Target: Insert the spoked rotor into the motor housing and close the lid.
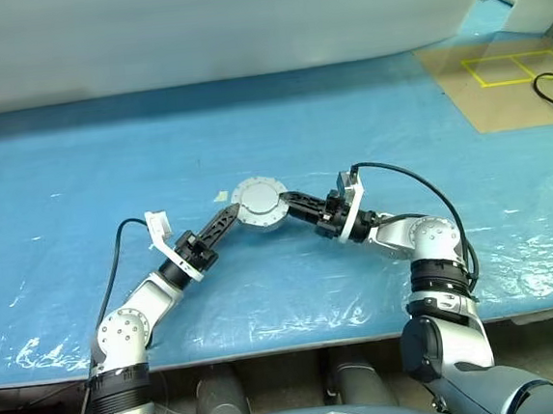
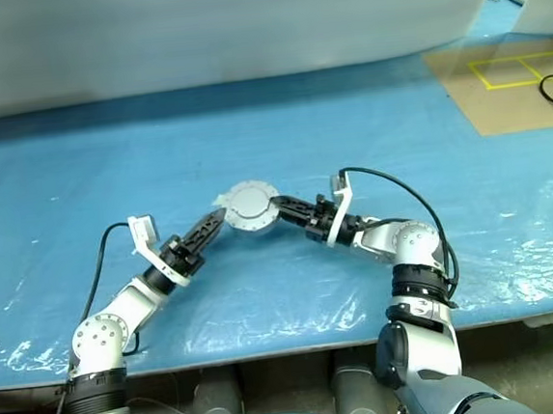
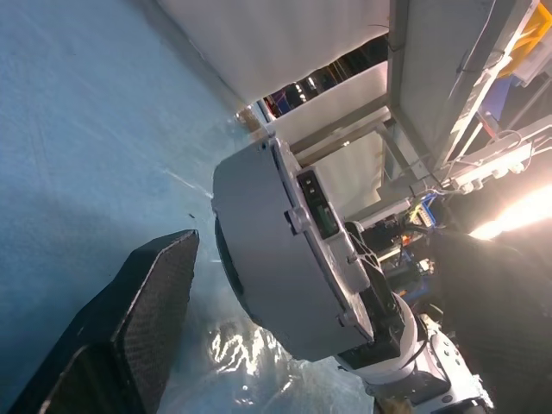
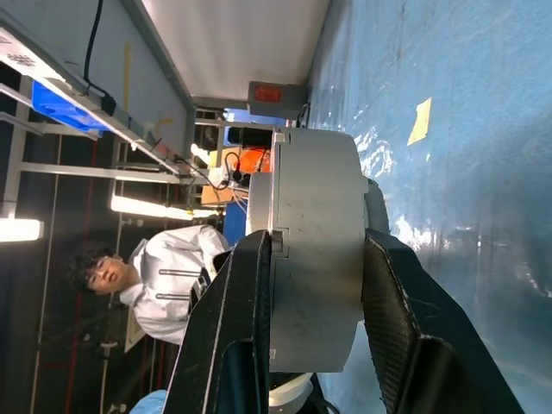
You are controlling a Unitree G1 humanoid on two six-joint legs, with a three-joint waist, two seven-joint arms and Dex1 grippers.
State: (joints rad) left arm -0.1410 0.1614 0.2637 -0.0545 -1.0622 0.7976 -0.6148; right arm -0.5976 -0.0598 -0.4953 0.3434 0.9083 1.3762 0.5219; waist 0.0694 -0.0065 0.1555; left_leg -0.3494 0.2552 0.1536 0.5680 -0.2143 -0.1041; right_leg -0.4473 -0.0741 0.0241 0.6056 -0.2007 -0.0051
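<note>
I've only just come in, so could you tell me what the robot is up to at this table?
The robot is assembling a small motor over the blue table. Its right gripper grips the closed motor housing by its two flat faces, with the lid on, holding it up off the table. The left gripper has its fingers open beside the housing, not gripping it. A person is standing in the background.

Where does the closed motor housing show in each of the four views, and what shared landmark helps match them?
Left eye: motor housing at centre, between both grippers.
Right eye: centre, likewise.
Left wrist: middle, edge-on, beside a finger.
Right wrist: middle, clamped by the right gripper.
Shared landmark: yellow tape scrap on the blue sheet.
</note>
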